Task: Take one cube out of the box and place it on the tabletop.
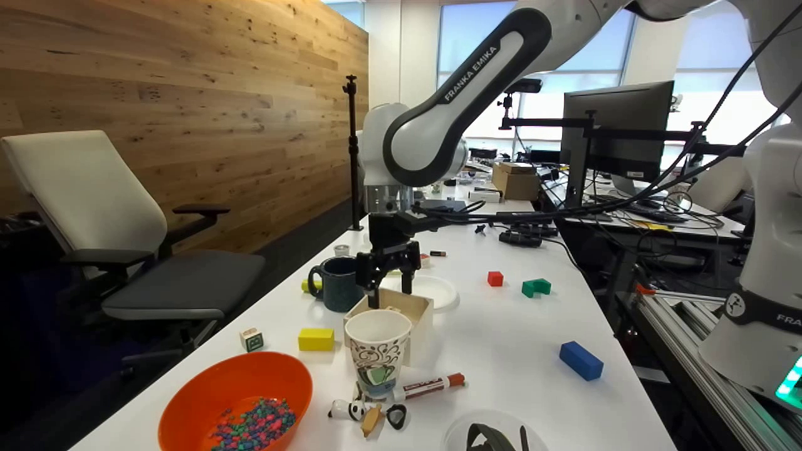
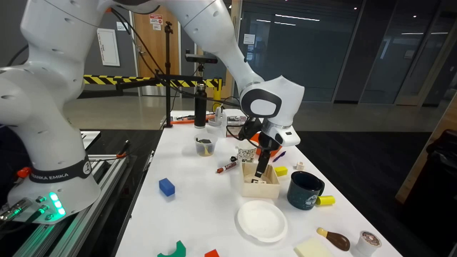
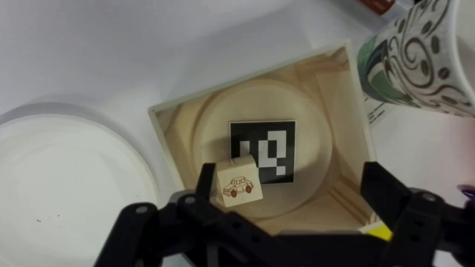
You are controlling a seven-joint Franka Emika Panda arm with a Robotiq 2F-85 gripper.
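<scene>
The pale cube (image 3: 240, 185), printed with a car, was observed inside the open wooden box (image 2: 260, 192), which was set on the white tabletop (image 2: 200, 217). It was supported by a round disc (image 3: 313, 155); part of a black-and-white printed square (image 3: 272, 150) on the disc was covered by it in the wrist view. The gripper (image 3: 289, 178) was positioned over the box, pointed downward, with its fingers (image 3: 206, 181) spread wide. In the wrist view the cube was seen between them, close to one finger; whether it was touched by that finger could not be told. A patterned paper cup (image 1: 377, 351) was noted upright just beside the box, and a marker pen (image 1: 432, 386) was found lying near the cup. In an exterior view a white plate (image 2: 262, 221) and a dark mug (image 2: 302, 192) were recorded near the box, apart from each other, with a yellow cylinder (image 2: 325, 200) just beside the mug. A yellow block (image 1: 316, 339) was located near the box. A blue block (image 1: 581, 361), a red block (image 1: 495, 279) and a green block (image 1: 536, 288) were found well apart from it. Small coloured beads (image 1: 260, 423) were contained in an orange bowl (image 1: 219, 382).
</scene>
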